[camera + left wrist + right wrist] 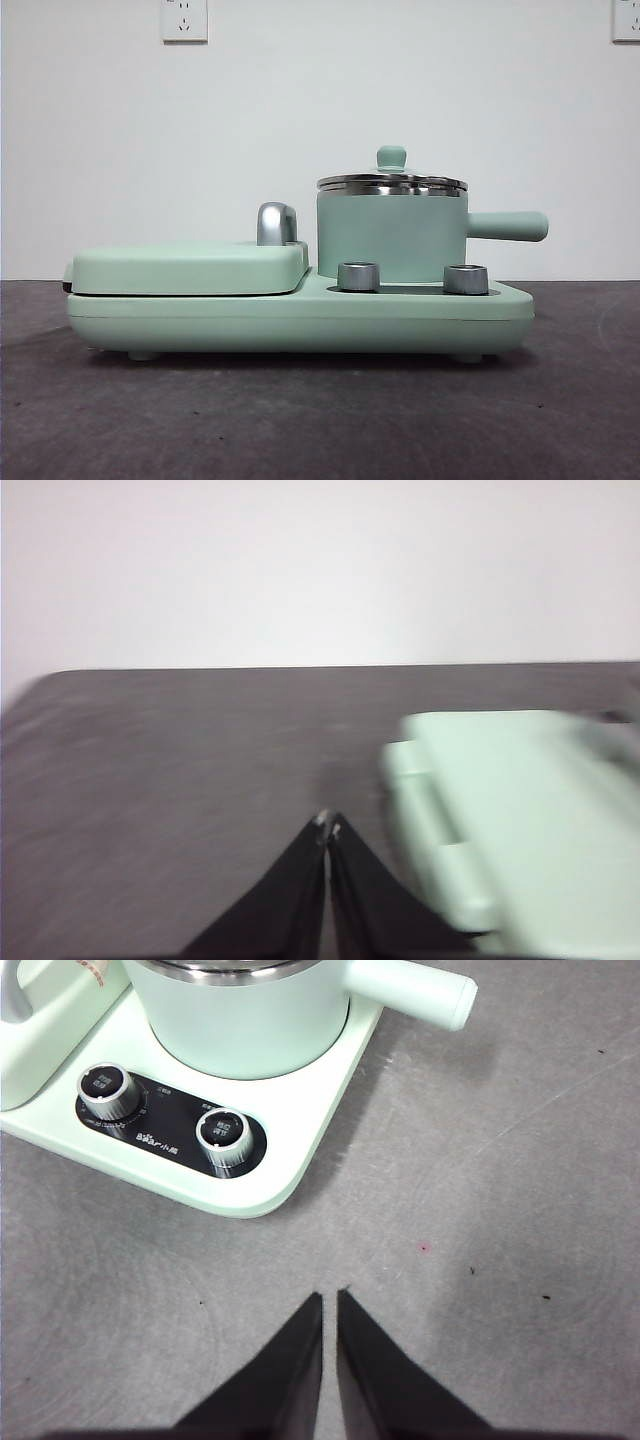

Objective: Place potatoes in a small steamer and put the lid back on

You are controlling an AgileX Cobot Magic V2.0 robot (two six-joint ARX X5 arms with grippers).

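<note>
So the small steamer [392,238] sits on the right side of a mint-green cooker base [300,315], its straight handle [508,226] sticking out to the right; the lid [392,182] is on top of it, steel rim flush with the pot's rim and the little green knob pointing straight up; no potato shows in any view, and the pot's solid wall hides whatever's inside, so can't say where it is. Left of the pot on the same base is the flat grill plate [190,268], cover down, with a chrome handle [276,224] poking up at its back corner just beside the pot; two silver dials [358,276] stand on the base right in front of the pot. Everything rests on a dark grey table [300,420] in front of a white wall with two sockets [184,20] up high. Neither arm shows in the front view. The left gripper [328,825] hangs over bare table next to the grill plate end of the cooker, jaws pressed together with nothing between them, picture pretty blurry; the right gripper [329,1295] hangs over the table near the dials, well apart from the pot, jaws nearly touching with only a thin slit between the tips, also holding nothing.
</note>
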